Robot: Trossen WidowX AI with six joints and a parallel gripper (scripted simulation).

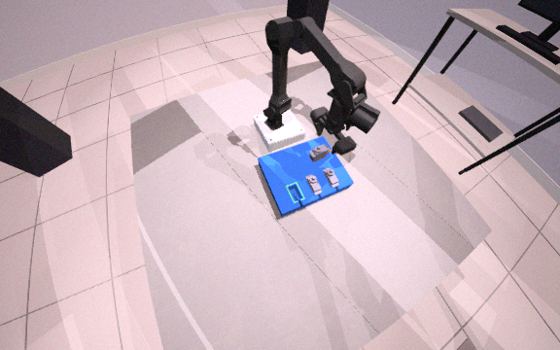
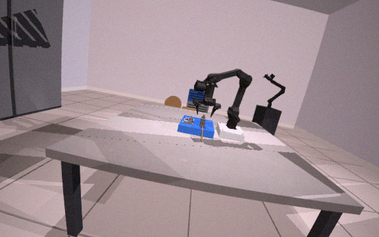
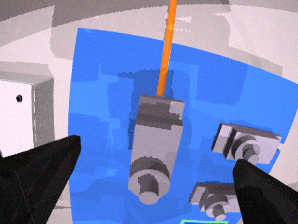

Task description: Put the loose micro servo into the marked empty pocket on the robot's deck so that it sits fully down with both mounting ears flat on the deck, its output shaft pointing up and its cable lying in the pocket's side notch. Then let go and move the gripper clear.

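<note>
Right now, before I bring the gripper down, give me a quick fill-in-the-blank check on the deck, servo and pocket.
1. The gripper is ____ and holds nothing.
2. The loose servo lies on the ____ deck.
3. The servo's cable is ____ in colour.
4. The marked pocket has ____ servos seated beside it.

Missing words: open; blue; orange; two

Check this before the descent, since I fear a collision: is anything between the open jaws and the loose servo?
Nothing visible is. The gripper hangs open above the servo, which lies on the blue deck between the jaws in the wrist view. The two seated servos sit off to one side.
</note>
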